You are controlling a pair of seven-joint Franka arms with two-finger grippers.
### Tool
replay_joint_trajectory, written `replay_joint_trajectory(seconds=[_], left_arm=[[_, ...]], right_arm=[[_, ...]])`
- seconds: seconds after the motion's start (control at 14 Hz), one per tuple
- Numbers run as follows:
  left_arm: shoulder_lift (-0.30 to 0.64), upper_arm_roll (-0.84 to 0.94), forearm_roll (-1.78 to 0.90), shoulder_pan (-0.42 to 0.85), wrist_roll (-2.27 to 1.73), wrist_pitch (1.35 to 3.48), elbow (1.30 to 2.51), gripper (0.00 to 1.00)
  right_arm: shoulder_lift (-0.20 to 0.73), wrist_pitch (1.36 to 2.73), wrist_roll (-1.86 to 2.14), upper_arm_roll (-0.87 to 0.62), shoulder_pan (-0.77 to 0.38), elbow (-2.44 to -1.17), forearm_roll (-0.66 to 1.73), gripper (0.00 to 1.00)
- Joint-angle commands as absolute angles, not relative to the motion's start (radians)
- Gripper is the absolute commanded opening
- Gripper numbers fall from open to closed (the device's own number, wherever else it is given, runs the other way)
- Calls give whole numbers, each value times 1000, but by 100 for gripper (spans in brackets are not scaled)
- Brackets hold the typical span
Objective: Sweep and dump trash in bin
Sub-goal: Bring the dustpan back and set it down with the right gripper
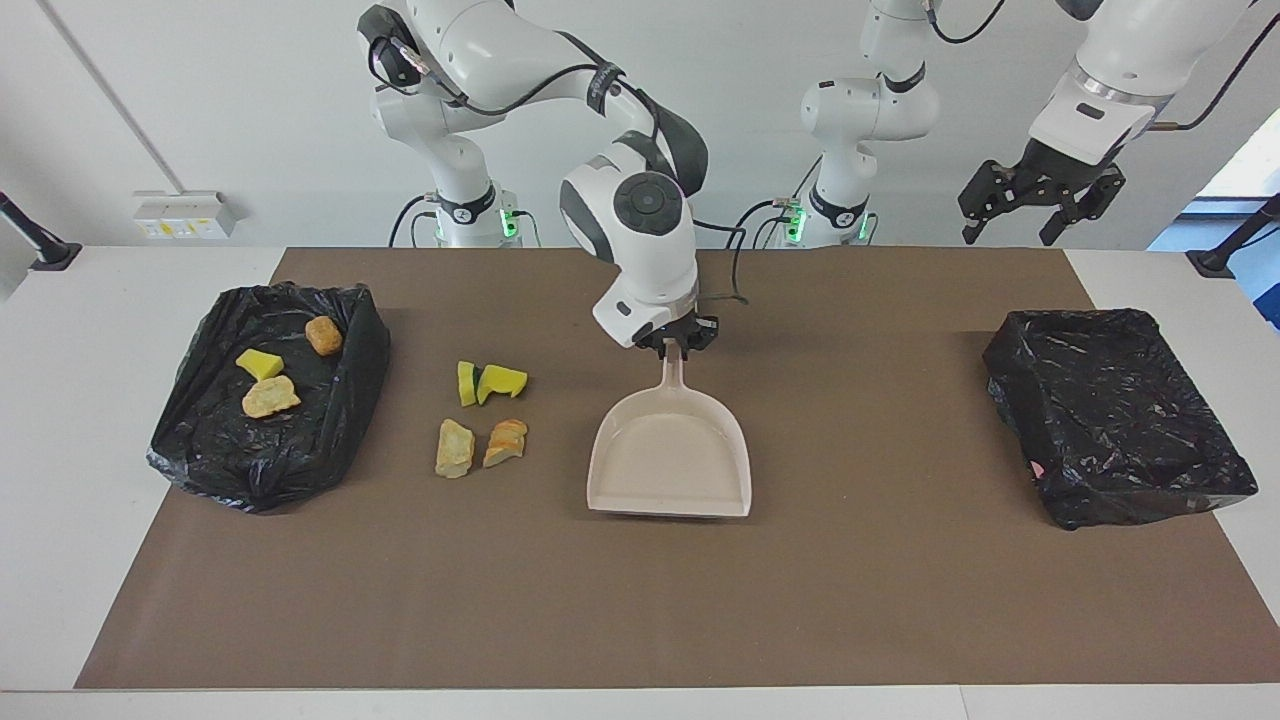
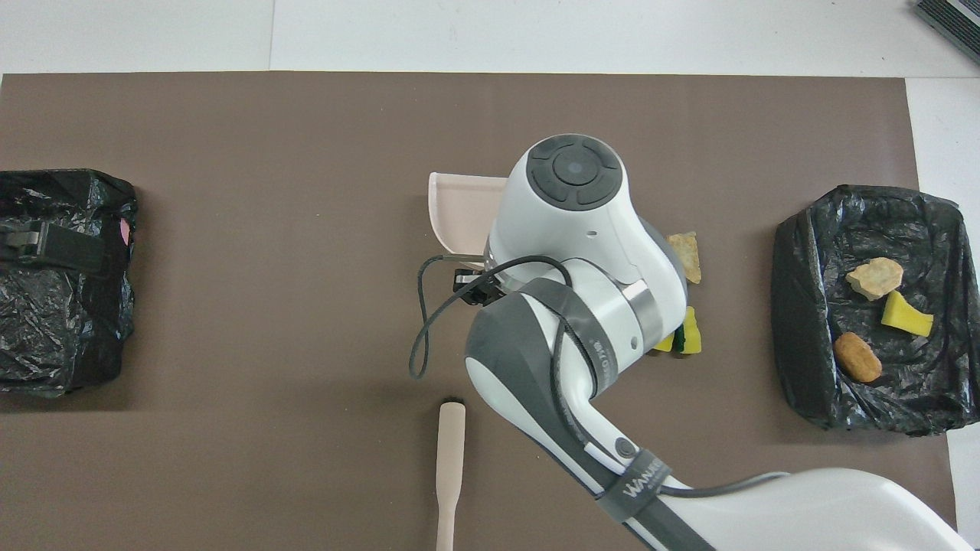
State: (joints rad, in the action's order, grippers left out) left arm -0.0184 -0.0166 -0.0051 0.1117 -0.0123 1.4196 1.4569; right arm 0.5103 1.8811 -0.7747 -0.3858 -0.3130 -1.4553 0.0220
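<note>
The right gripper [image 1: 678, 346] is clamped on the handle of the beige dustpan [image 1: 672, 465], which is held over the middle of the brown mat [image 1: 640, 600] with its mouth pointing away from the robots. In the overhead view the right arm covers most of the pan, leaving only one corner [image 2: 459, 207] exposed, and the fingers themselves are hidden under the wrist. Three pieces of trash lie in the black-lined bin [image 1: 265, 395] at the right arm's end of the table: a yellow-green sponge chunk [image 1: 259, 364], a tan bread-like piece [image 1: 270, 397] and a brown nugget [image 1: 323, 335]. Four more pieces remain on the mat between that bin and the dustpan: two sponge chunks [image 1: 490, 382] touching each other and, farther from the robots, two bread-like pieces [image 1: 480, 445] side by side; from overhead the arm cuts off part of this group. The brush [image 2: 450, 467] lies nearer to the robots than the dustpan; its bristle end is hard to make out, its handle runs off the overhead view's edge, and the facing view hides it behind the arm. The left gripper [image 1: 1035, 205] waits with fingers spread, raised near the second black-lined bin [image 1: 1115, 415].
</note>
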Motion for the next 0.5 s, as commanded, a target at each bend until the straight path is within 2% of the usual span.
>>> replay_joint_trajectory(seconds=[0.0, 0.29, 0.36, 0.43], left_arm=[[-25, -18, 5, 98, -12, 1410, 1451, 100], [-25, -17, 6, 87, -14, 1407, 1451, 100], [-25, -17, 6, 87, -15, 1410, 1451, 100], [-25, -17, 6, 87, -15, 1410, 1451, 100]], right_arm=[[558, 1904, -821, -385, -342, -1413, 3, 0], [574, 1951, -819, -385, -362, -1422, -43, 2], [574, 1986, -821, -385, -365, -1430, -40, 21], [574, 2011, -816, -385, -367, -1454, -41, 58]])
